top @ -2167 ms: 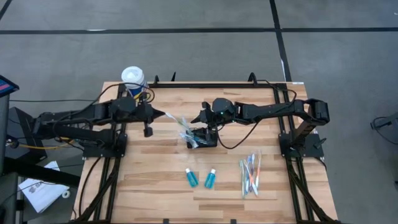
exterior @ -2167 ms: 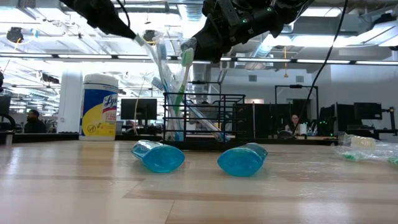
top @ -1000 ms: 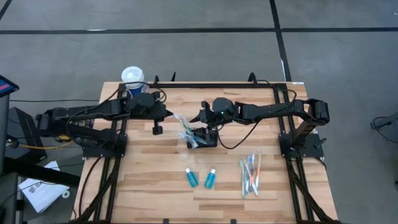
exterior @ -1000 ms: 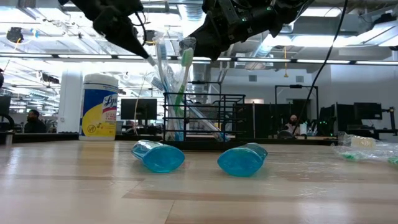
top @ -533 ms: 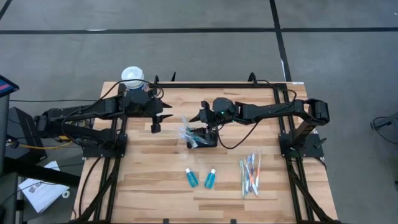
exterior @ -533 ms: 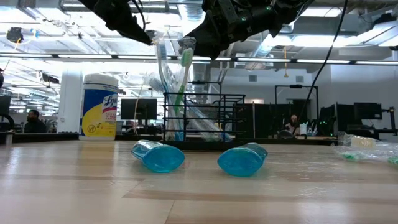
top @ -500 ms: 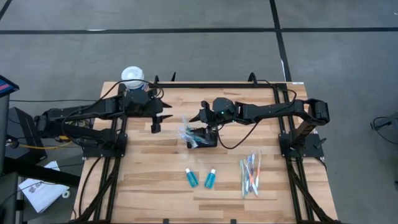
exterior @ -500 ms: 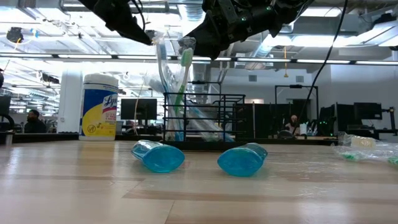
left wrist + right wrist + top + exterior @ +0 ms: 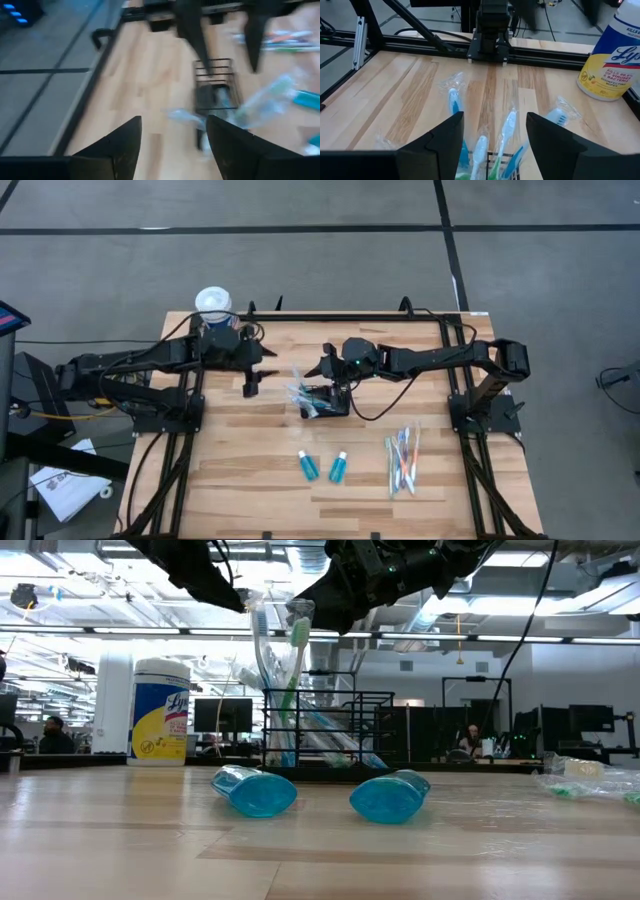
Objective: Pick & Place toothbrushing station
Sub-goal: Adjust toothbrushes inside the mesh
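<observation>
The black wire-mesh basket (image 9: 330, 400) stands on the wooden table near its middle. Several wrapped toothbrushes (image 9: 275, 660) stand in the basket, heads up, leaning on its rim. My right gripper (image 9: 495, 117) hangs open just above them, and their heads (image 9: 507, 125) show between its fingers. My left gripper (image 9: 268, 364) is open to the left of the basket, apart from the brushes. Two teal tubes (image 9: 322, 467) lie on the table nearer the front. More toothbrushes (image 9: 403, 460) lie at the front right.
A white-lidded round canister with a yellow label (image 9: 214, 305) stands at the table's far left corner, behind my left arm. A black cable (image 9: 385, 402) trails across the table to the right of the basket. Dark frame rails run along the table's edges.
My left gripper has opened and let go of a wrapped toothbrush, after moving a little toward the basket. That toothbrush now stands more upright in the basket with the others. My right gripper has stayed above the basket.
</observation>
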Available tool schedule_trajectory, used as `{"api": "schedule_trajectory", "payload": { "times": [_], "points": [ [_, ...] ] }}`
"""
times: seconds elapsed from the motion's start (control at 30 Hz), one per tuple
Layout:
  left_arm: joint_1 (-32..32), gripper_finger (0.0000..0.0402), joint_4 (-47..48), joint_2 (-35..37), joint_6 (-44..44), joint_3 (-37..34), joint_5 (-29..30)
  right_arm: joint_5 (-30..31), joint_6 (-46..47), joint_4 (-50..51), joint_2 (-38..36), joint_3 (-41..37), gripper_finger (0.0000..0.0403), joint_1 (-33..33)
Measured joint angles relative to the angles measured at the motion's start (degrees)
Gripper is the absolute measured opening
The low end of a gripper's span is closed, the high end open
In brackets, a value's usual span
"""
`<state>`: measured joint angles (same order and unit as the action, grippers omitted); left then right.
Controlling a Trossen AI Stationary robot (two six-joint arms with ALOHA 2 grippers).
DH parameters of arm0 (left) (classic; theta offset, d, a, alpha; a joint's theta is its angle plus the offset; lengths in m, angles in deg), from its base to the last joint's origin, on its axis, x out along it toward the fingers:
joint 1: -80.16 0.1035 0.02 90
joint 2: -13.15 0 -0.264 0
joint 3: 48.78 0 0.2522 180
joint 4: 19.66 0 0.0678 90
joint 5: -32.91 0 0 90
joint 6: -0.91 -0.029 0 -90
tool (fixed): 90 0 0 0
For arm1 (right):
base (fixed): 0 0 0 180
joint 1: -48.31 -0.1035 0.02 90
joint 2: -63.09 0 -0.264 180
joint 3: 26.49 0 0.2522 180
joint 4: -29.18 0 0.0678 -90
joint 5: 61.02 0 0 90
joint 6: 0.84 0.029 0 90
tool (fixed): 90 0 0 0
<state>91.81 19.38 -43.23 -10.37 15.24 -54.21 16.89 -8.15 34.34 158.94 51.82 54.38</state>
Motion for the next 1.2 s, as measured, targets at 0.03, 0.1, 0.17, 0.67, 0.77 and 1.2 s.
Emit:
{"api": "schedule_trajectory", "payload": {
  "times": [0.03, 0.1, 0.17, 0.67, 0.77, 1.2],
  "points": [
    [-0.6, 0.0212, 0.0, 0.0, 0.7, -0.5, -0.7, 0.0, 0.0, 0.0, 0.0, 0.0, 0.0206, 0.0],
    [-1.8, 0.0207, -0.1, 0.0, 1.6, -1.9, -0.8, 0.1, 0.1, 0.3, 0.0, 0.0, 0.0204, 0.2],
    [-2.7, 0.0204, -0.2, 0.0, 3.2, -3.2, -0.2, 0.2, 0.2, 1.1, 0.0, 0.0, 0.0203, 0.2],
    [-9.2, 0.0187, -11.2, 0.0, 10.2, -13.3, 5.2, 12.5, -0.7, 13.6, -0.5, 0.0, 0.0206, -2.8],
    [-9.4, 0.0187, -11.1, 0.0, 10.6, -15.2, 9.2, 13.7, -0.8, 15.9, -1.3, 0.0, 0.0206, -1.6],
    [-3.3, 0.0198, -9.7, 0.2, 9.8, -16.3, 13.3, 10.5, -1.7, 17.3, -1.9, 0.0, 0.0210, 0.4]
  ]
}}
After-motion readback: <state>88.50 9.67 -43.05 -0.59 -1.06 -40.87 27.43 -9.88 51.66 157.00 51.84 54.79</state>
